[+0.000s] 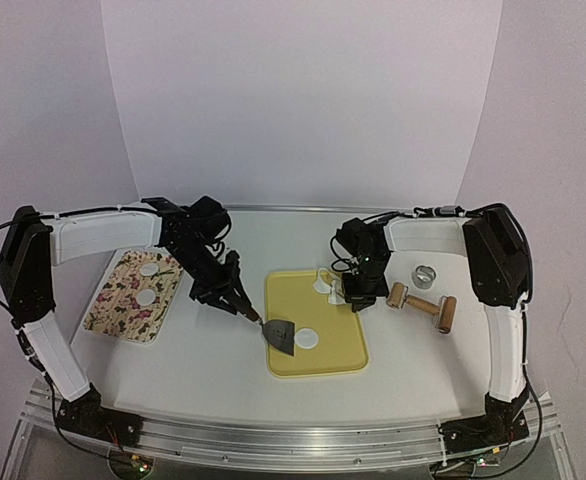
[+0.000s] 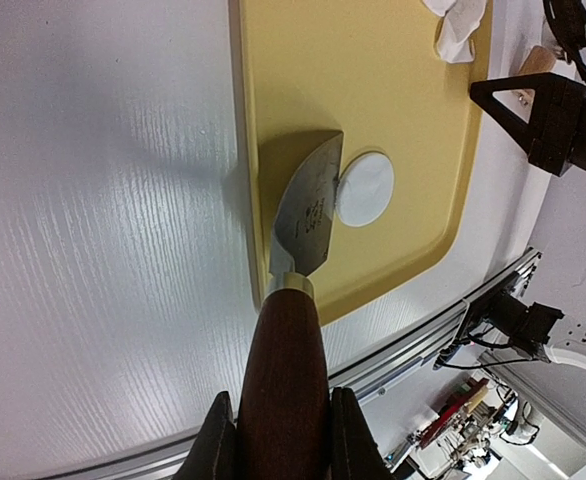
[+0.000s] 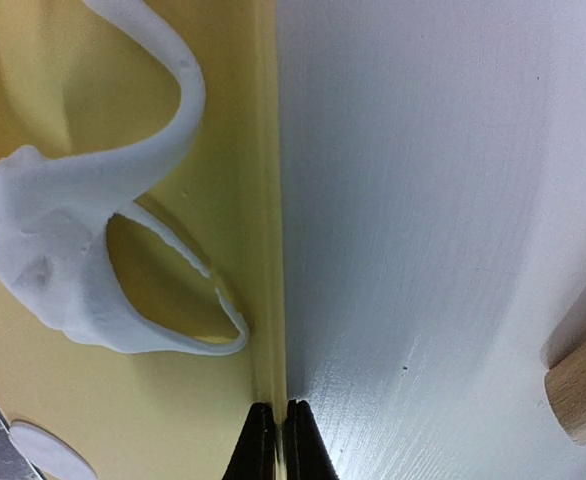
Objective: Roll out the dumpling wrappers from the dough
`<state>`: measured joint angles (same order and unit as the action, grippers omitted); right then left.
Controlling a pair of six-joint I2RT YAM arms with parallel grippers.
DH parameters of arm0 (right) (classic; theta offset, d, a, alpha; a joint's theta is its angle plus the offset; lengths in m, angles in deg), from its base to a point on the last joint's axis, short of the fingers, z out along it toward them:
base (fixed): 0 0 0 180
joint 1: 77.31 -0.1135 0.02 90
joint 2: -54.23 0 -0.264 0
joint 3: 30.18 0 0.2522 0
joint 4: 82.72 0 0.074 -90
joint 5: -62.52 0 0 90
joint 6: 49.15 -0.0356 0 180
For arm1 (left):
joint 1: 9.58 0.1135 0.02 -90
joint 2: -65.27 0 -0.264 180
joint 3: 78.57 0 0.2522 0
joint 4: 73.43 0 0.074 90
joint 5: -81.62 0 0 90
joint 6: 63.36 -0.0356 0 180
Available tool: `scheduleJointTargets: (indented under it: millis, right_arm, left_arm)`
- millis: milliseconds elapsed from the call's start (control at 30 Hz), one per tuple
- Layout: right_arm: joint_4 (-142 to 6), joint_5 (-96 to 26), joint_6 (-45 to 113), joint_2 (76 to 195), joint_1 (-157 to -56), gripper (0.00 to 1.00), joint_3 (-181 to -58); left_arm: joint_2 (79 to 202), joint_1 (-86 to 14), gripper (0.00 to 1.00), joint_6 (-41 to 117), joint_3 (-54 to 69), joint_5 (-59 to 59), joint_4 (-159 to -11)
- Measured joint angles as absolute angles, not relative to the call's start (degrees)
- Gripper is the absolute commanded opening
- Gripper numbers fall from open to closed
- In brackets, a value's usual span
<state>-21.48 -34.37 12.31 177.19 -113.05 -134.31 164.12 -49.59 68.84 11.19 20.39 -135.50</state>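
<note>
white tabletop (image 1: 213, 345) spreads open at 9 o'clock of the yellow board (image 1: 338, 352). left gripper (image 2: 273, 440) clamps the scraper (image 2: 308, 200) handle, its blade edge touching one dumpling wrapper (image 2: 364, 188) on the board. right gripper (image 3: 276, 440), pinched closed, sits at the board's 3 o'clock rim beside the dough scrap (image 3: 63, 270).

The left arm (image 1: 103, 232) rises from its base at the near left corner to a raised elbow. Its forearm then runs right, and the wrist bends down toward the middle of the counter. The left pincer (image 2: 281, 440) slants low, its jaws clamped on either side of the scraper (image 2: 293, 300) handle.

The right arm (image 1: 428, 235) mirrors this from the near right corner, with its elbow high and its forearm running left. Its wrist drops steeply. The right pincer (image 3: 278, 440) points down, its jaws pressed together.
</note>
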Motion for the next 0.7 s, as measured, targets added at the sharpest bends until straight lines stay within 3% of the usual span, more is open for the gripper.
scheduleJointTargets:
  millis: [700]
  right_arm:
    - [-20.8, -34.4, 12.2, 177.6, -113.1, 0.0, -135.1]
  left_arm:
    - [165.5, -49.7, 0.0, 70.5, 4.2, 25.6, -119.4]
